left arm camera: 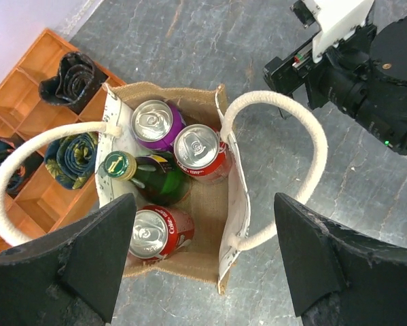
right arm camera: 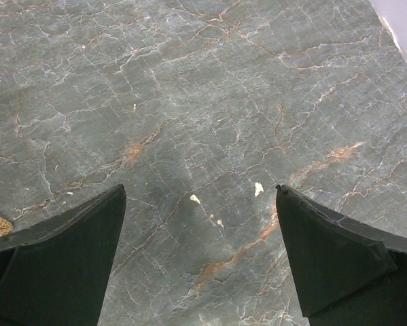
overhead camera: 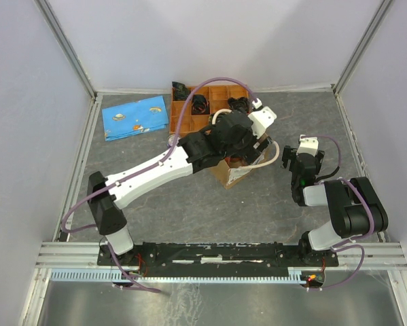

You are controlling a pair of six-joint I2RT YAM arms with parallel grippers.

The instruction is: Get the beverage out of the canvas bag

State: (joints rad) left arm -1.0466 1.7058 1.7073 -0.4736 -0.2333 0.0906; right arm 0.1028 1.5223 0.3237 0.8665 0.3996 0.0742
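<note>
The tan canvas bag (left arm camera: 210, 224) with two cream rope handles (left arm camera: 305, 136) stands open on the grey table. In the top view the bag (overhead camera: 236, 173) is mostly hidden under my left arm. Inside it are a purple can (left arm camera: 152, 121), a red can (left arm camera: 202, 151), a green bottle with a gold cap (left arm camera: 145, 175) and a red Coke can (left arm camera: 155, 232). My left gripper (left arm camera: 203, 204) is open and empty, hovering above the bag's open mouth. My right gripper (right arm camera: 200, 193) (overhead camera: 302, 178) is open and empty over bare table, right of the bag.
An orange compartment tray (left arm camera: 37, 68) with rolled dark items (left arm camera: 71, 75) sits behind the bag, also in the top view (overhead camera: 189, 115). A blue patterned cloth (overhead camera: 135, 117) lies at the back left. Metal frame rails edge the table.
</note>
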